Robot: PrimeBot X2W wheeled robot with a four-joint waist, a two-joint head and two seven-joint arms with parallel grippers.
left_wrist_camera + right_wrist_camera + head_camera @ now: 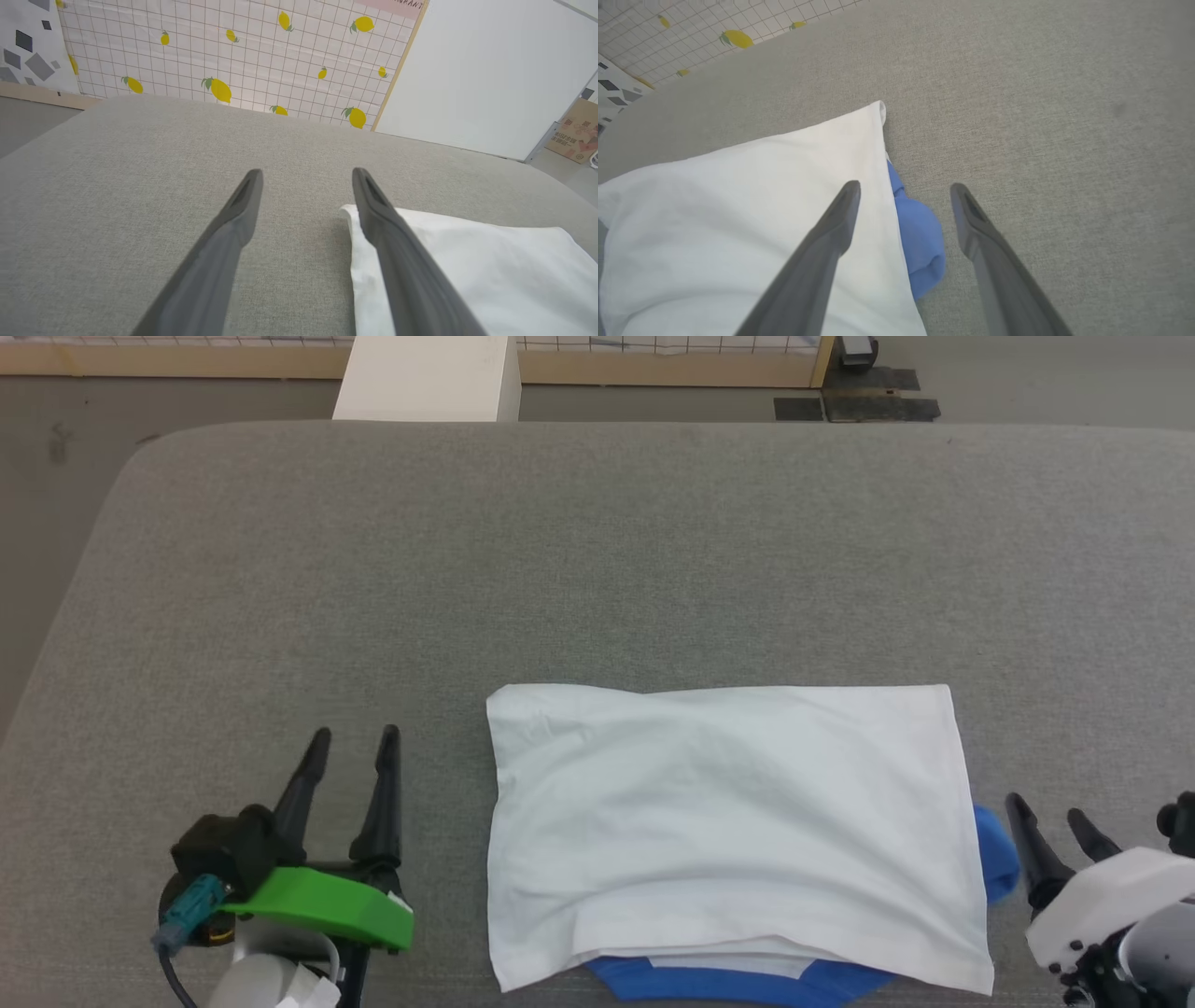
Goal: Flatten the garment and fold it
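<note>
Our left gripper and right gripper flank the folded garment on the cushion, both spread wide and empty, we think so as not to disturb the fold

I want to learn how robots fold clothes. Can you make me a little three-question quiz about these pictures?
1. True or false: the left end effector is gripping the garment.
2. Which colour peeks out from under the garment's white top layer? A red, B blue, C pink.
3. Fill the gap: the right end effector has its jaws ____.
Key: 1 false, it sits beside the garment with its jaws open. 2 B. 3 open.
</note>
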